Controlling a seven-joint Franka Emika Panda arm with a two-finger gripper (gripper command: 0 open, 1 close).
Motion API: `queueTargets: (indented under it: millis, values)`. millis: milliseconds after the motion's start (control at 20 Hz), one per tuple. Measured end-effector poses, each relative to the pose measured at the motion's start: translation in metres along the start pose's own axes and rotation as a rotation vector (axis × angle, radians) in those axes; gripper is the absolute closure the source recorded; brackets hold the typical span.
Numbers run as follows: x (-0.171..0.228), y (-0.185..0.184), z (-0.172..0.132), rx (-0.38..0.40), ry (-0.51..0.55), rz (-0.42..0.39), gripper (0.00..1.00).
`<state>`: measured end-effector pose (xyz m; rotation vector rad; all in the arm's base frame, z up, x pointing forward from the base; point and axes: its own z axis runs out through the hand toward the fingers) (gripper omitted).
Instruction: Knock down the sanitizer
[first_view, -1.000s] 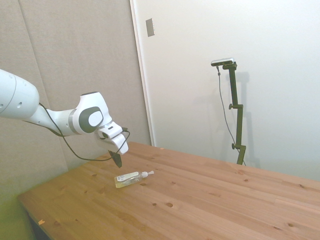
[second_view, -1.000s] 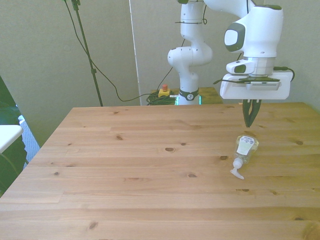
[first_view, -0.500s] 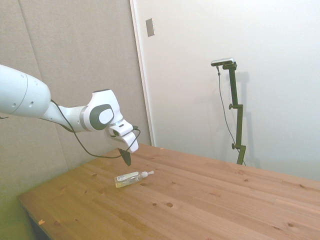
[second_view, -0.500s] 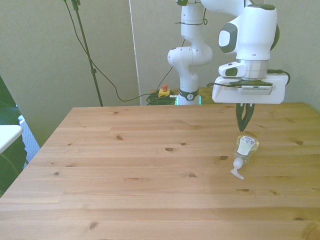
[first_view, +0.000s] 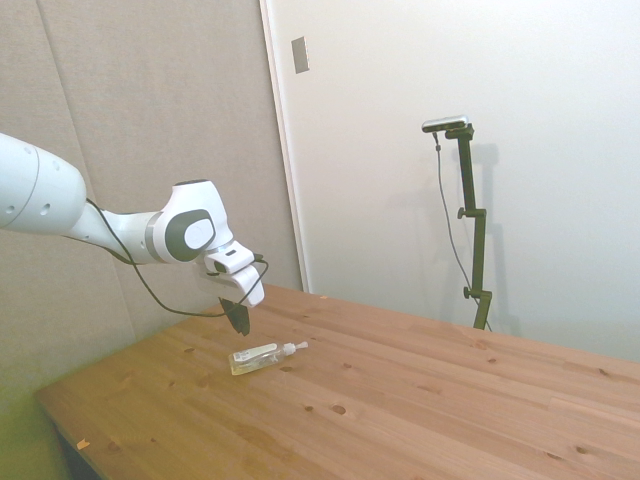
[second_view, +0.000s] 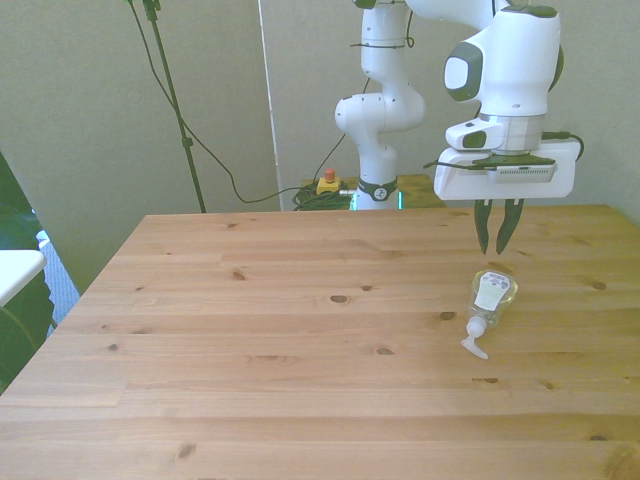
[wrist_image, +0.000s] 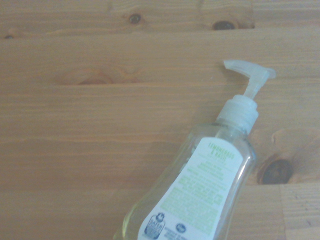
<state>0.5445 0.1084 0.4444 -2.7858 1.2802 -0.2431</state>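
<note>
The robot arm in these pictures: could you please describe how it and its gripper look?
The arm is glossy white, built of rounded segments with grey joint caps. A thin black cable loops beneath the wrist. The gripper has a flat white rectangular body with two slim dark fingers.

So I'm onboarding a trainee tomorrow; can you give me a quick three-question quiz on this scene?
1. True or false: the sanitizer stands upright on the table.
2. The gripper is: A) clamped on the bottle, B) above it, fingers apart, touching nothing, C) resting on the table.
3. Fill in: in the front view the pump nozzle points toward the ____, away from the arm.

Key: 1 false, it lies on its side. 2 B. 3 camera.
</note>
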Motion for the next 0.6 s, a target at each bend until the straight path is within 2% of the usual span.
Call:
queueTargets:
  millis: [300, 600]
  values:
    - [-0.051, 0.014, -0.004, -0.017, -0.004, -0.074, 0.0]
    - [-0.083, 0.028, -0.005, -0.031, 0.0, -0.119, 0.0]
